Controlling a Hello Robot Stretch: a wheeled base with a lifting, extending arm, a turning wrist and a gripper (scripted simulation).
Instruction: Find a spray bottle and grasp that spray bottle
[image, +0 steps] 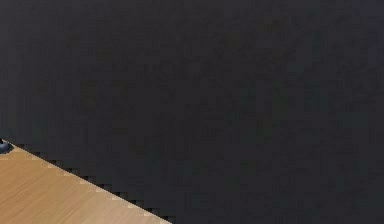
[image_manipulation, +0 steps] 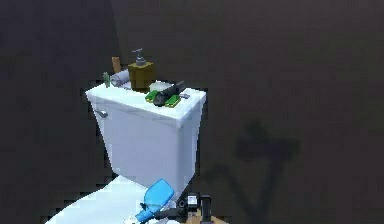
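A white toilet (image_manipulation: 150, 140) stands in the arm side view, and several small things sit on its tank lid. An olive-brown pump bottle (image_manipulation: 141, 72) is upright at the back. Beside it stand a brown stick (image_manipulation: 117, 71) and a small green thing (image_manipulation: 108, 78). A green and dark object (image_manipulation: 165, 95) lies nearer the front edge. At the bottom edge the gripper (image_manipulation: 175, 208) shows as a dark body beside white marked squares. A bright blue thing (image_manipulation: 156, 196) lies at its far end, over the toilet's white bowl. I cannot tell whether the gripper holds it.
A dark wall (image: 200, 90) is close ahead in the forward view, with a wedge of wooden floor (image: 50, 195) at the lower left. A small dark thing (image: 3, 147) sits at the left edge. A dark wall (image_manipulation: 300, 90) also stands behind the toilet.
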